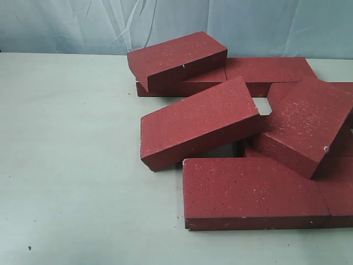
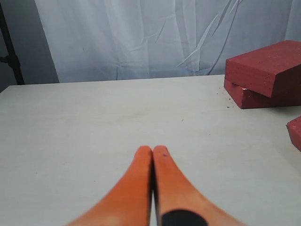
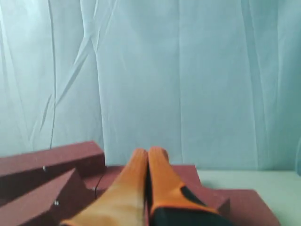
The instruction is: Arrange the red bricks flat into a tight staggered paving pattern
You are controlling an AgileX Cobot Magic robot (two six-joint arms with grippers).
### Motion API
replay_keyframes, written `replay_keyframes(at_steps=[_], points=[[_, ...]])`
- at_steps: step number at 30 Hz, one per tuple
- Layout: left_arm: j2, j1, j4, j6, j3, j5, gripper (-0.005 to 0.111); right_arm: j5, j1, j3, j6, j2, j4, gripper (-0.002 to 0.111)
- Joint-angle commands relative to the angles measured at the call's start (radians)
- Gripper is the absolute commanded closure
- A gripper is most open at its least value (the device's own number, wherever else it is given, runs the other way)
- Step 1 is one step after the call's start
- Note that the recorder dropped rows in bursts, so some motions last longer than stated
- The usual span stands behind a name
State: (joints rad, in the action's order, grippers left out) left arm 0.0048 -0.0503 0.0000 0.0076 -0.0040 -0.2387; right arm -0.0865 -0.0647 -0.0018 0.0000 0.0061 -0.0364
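Several red bricks lie in a loose heap at the right of the exterior view. One brick (image 1: pixel 198 121) leans tilted in the middle, another (image 1: pixel 177 57) rests tilted on flat ones at the back, a third (image 1: pixel 306 126) tilts at the right, and a flat one (image 1: pixel 251 190) lies at the front. Neither gripper shows in the exterior view. My left gripper (image 2: pixel 153 149) is shut and empty over bare table, with two stacked bricks (image 2: pixel 265 70) far off to its side. My right gripper (image 3: pixel 148 151) is shut and empty, held above the bricks (image 3: pixel 51 162).
The pale table (image 1: pixel 71 165) stretches bare to the left of the heap. A wrinkled white curtain (image 1: pixel 83 25) hangs behind the table's far edge. A small gap (image 1: pixel 263 106) of table shows between the heaped bricks.
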Motion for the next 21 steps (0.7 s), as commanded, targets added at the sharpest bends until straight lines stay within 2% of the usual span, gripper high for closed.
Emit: replay_keyframes(at_steps=[1, 7, 21], points=[[-0.005, -0.003, 0.0, 0.0, 0.004, 0.007, 0.107, -0.168, 0.005, 0.002, 0.0, -0.006, 0.008, 0.109], [-0.005, -0.003, 0.0, 0.0, 0.004, 0.007, 0.107, -0.313, 0.005, 0.002, 0.0, -0.006, 0.005, 0.109], [-0.005, -0.003, 0.0, 0.0, 0.004, 0.007, 0.107, -0.326, 0.005, 0.002, 0.0, -0.006, -0.003, 0.109]])
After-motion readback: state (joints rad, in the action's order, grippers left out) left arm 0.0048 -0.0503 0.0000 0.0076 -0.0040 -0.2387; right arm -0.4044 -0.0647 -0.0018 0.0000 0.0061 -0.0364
